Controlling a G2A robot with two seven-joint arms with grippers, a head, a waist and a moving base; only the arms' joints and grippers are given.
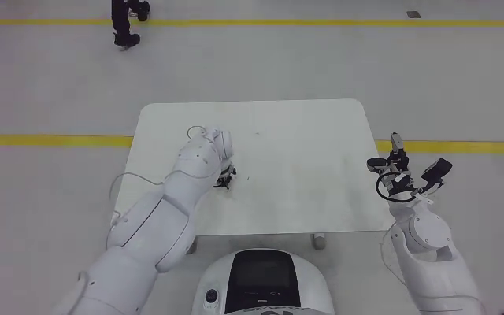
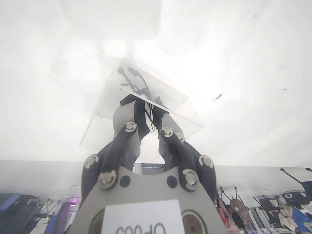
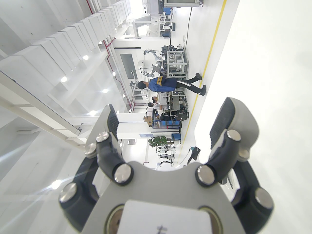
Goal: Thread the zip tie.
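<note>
- Two grippers for you to check, one over the table (image 1: 315, 157) and one off it.
- Your left gripper (image 1: 226, 177) sits left of centre in the top view, low over the tabletop, with the forearm and wrist covering most of it; you can make out only a small dark tangle at its tip.
- From the left wrist view, the left gripper (image 2: 148, 108) reaches into a clear box (image 2: 180, 113) that stands on the table.
- Its fingers (image 2: 126, 115) are drawn close together with thin black strands of the zip ties (image 2: 140, 81) between them, but they are slightly open, not clamped on the ties.
- The very tips are blurred behind the box's glossy wall, so you cannot tell how many ties are between them.
- More black ties lie inside the box just beyond the tips. Glare and reflections make it hard to separate real ties from mirrored ones, and you cannot see whether any tie is threaded.
- The box itself is too transparent to pick out in the top view.
- Your right gripper (image 1: 413, 161) hangs at the right edge of the top view, just past the table's right side and well apart from the box.
- In its own wrist view, the right gripper (image 3: 169, 113) has its fingers spread wide apart, the ribbed pads (image 3: 220, 120) facing each other.
</note>
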